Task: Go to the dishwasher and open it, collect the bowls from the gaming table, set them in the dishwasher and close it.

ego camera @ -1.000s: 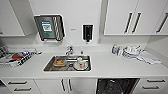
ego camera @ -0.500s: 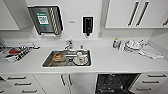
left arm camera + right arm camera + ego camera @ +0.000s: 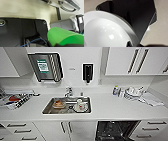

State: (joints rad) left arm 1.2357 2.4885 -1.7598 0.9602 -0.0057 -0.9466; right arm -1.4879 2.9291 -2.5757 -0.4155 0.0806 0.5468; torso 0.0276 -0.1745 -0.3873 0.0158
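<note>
Green plastic, bright and curved, looms in the left wrist view: one green bowl sits close against that arm's camera and appears to be carried there, though whether the left gripper is clamped on it cannot be told from the picture. One white bowl, glossy and round, sits just as close in the right wrist view, and the same doubt holds for the right gripper's grip. From the head view the dishwasher lies low and right of centre under the white counter, its dark inside with racks exposed, so its door is judged already open; white drawers flank it at the far left, with more to its right. By that layout the opening lies ahead of and below the robot, toward its right side, which would put the right arm with the white bowl nearer than the left arm with the green one; the rack's long axis cannot be made out. Outward from there, one steel sink is set in the counter left of the dishwasher, holding one orange-topped dish and one white cup, with a tap behind. A cluster of white dishes and a small bottle stand on the counter's right end, above the dishwasher. On the wall hang one paper-towel dispenser and one dark soap dispenser, with white cabinets to the right.
</note>
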